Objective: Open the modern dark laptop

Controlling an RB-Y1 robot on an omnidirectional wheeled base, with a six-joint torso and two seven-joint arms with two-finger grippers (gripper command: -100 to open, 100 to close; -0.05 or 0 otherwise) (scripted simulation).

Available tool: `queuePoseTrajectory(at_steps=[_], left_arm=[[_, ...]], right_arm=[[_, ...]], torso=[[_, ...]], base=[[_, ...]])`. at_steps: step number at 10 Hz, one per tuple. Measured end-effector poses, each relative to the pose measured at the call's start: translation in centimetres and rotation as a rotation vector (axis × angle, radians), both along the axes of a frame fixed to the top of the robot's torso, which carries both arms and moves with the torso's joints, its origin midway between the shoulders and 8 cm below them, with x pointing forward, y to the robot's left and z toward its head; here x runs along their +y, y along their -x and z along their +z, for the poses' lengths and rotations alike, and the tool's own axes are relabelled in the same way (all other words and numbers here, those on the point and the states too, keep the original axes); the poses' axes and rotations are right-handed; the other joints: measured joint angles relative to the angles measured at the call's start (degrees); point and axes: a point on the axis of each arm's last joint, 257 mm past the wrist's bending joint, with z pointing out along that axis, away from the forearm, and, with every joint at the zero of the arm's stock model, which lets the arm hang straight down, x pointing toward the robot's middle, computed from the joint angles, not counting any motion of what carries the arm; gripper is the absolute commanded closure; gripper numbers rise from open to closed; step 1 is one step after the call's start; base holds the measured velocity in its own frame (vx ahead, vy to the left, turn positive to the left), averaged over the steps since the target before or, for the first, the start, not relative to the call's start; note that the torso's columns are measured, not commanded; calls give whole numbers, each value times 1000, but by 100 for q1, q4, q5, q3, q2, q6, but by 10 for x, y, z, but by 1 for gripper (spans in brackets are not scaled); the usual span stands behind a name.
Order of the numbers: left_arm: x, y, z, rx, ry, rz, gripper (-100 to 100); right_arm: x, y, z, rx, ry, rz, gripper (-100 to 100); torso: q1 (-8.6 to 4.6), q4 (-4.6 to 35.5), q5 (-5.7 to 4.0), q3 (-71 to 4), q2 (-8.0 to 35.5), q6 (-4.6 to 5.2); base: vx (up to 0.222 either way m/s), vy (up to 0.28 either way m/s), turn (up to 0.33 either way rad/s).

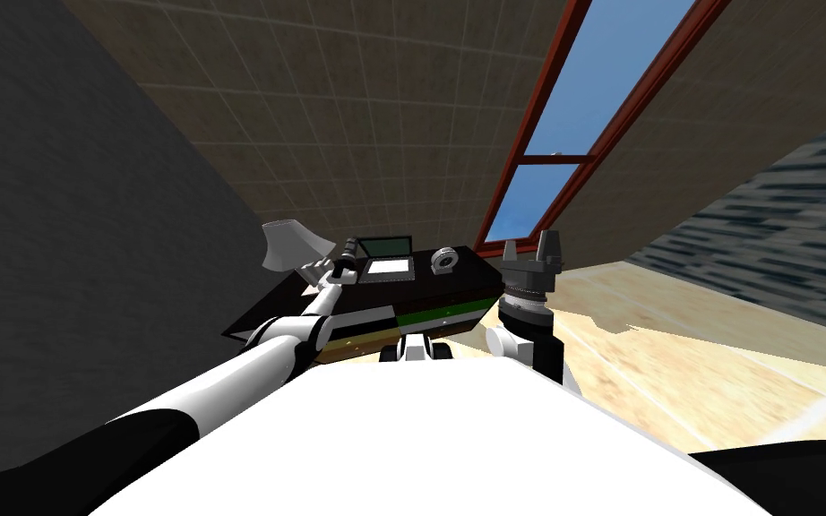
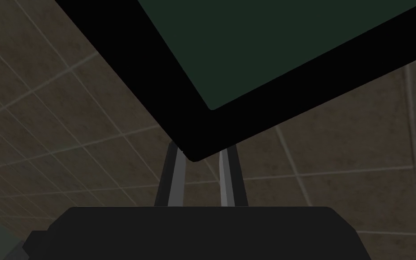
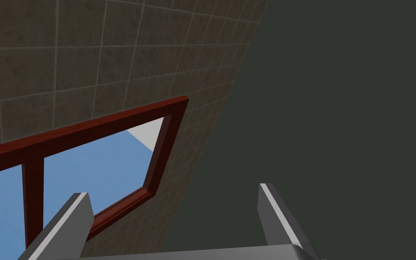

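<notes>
Since the laptop (image 1: 386,258) sits far on the table (image 1: 456,288) with its lid (image 2: 265,54) mostly up, and the left gripper (image 2: 201,155) has its fingers nearly closed, at a lid corner, I'd follow the hinge arc gently. Right gripper (image 1: 532,249) hangs wide open.

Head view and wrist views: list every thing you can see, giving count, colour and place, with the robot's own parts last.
laptop: one, black with dark green screen, lid up, mid-desk
desk: one, black top, by the tiled wall
lamp: one, light grey, on desk left of laptop
round object: one, grey, on desk right of laptop
window: one, red-brown frame, right of desk
left gripper: one, grey, nearly shut at laptop's screen corner
right gripper: one, grey, open, raised at desk's right end
</notes>
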Motion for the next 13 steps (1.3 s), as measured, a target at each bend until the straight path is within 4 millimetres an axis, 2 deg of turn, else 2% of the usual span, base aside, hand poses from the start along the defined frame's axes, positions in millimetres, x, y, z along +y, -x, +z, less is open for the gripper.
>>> queuePoseTrajectory(at_steps=[8, 9, 13], left_arm=[[-17, 45, -22, -118, -12, -26, 100], [-20, 48, -27, -126, -13, -28, 100], [-23, 54, -24, -153, -15, -34, 100]], right_arm=[[0, 0, 0, 0, 0, 0, 0], [0, 0, 0, 0, 0, 0, 0], [0, 0, 0, 0, 0, 0, 0]], torso=[[-36, -4, -6, 7, 9, 10], [-29, 2, -9, 4, 6, 14], [-16, 13, -8, 15, 22, 4]], base=[[6, -8, 24], [3, -5, 14], [-5, 6, -18]])
